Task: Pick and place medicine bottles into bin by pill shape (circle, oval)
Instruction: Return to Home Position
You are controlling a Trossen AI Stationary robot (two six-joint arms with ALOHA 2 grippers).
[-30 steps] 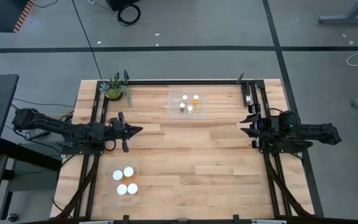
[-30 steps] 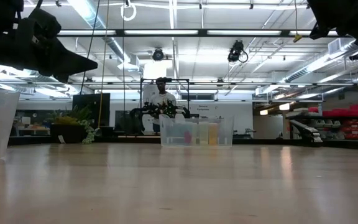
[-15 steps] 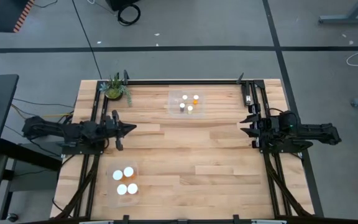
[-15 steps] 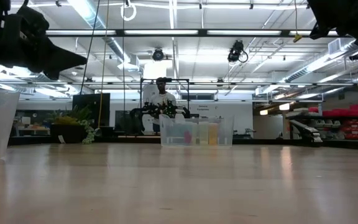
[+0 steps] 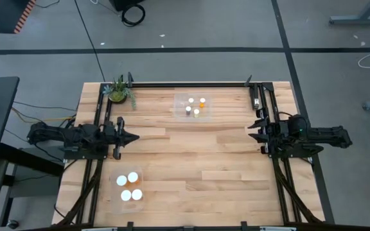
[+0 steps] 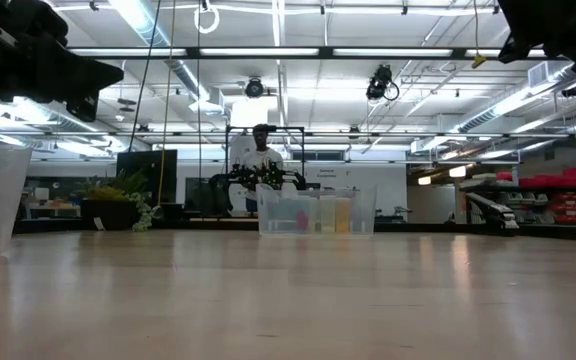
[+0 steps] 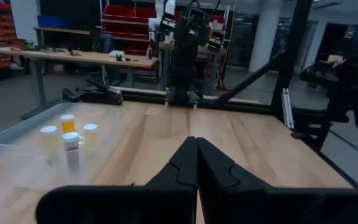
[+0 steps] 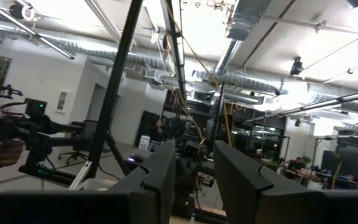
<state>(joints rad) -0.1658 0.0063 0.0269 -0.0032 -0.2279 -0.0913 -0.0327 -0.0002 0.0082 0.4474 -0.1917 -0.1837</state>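
Sorting looks done to me: the narrow-capped translucent medicine bottles stand in the far clear plastic bin, the wide-capped bottles in the near clear plastic bin, none loose, while my left gripper is closed and empty and my right gripper parted and empty, each above its own table edge.

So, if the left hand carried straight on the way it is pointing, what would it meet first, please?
Probably the right hand, which faces it across the table. The left hand is shut, and the bin sits off its line. Their relative height is unclear, so it might pass underneath.
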